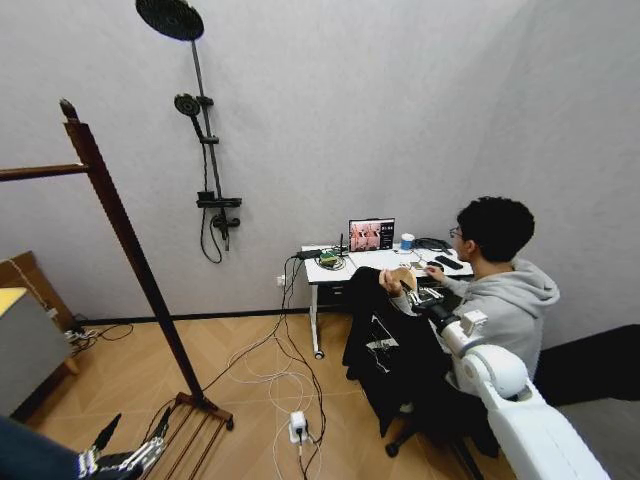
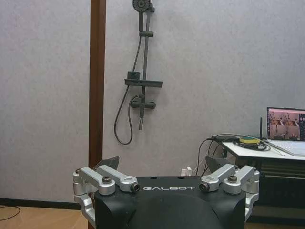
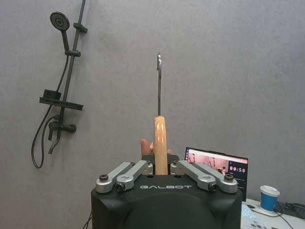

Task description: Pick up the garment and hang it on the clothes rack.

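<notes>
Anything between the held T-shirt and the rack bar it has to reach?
Nothing visible does. The right gripper holds the garment by its hanger near the desk; bare floor with loose cables lies between it and the clothes rack.

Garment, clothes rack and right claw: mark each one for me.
garment [image 1: 385, 345], head view, black fabric hanging below the hanger.
clothes rack [image 1: 125, 235], head view, middle of the slanting post.
right claw [image 3: 160, 167], right wrist view, between its fingertips, shut on the wooden hanger.

"galbot" on each pincer housing [image 2: 169, 188]; "00:50" on laptop screen [image 3: 238, 169]
</notes>
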Motion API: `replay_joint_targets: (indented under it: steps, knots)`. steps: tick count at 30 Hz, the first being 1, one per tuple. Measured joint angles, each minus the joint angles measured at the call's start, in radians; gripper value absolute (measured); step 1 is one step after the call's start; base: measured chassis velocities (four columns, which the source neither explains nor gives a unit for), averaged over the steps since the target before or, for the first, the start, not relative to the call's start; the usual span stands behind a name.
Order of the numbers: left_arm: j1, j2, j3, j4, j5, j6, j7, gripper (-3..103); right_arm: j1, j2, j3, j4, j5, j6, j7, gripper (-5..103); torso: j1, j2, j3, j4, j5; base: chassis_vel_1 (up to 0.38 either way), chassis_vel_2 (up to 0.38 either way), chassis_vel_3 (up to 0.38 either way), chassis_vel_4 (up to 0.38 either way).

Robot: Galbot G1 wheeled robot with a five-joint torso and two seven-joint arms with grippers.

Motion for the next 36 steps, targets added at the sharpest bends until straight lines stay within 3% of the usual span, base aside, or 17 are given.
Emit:
replay_joint_targets:
  steps: [7,13,19,36]
  knots:
    - [0.0,0.0,0.0,0.0,0.0,0.0,0.0,100,-0.031,-0.003,0.01,0.036,-0.001,-0.007,0.026,10,0.0,0.0,0.0,-0.0002,0.0001,0.0,0.0,0.0,0.0]
    - [0.0,0.0,0.0,0.0,0.0,0.0,0.0,100,-0.12,0.015,0.031,0.219,0.025,-0.02,0.093,10,0.0,0.0,0.0,-0.0002,0.0,0.0,0.0,0.0,0.0]
    - [0.0,0.0,0.0,0.0,0.0,0.0,0.0,100,-0.218,0.051,0.038,0.433,0.057,-0.111,0.165,10,0.0,0.0,0.0,-0.0003,-0.0004,0.0,0.0,0.0,0.0]
    - [0.0,0.0,0.0,0.0,0.0,0.0,0.0,100,-0.33,0.165,0.039,0.507,0.009,-0.126,0.207,10,0.0,0.0,0.0,-0.0003,-0.0001,0.0,0.0,0.0,0.0]
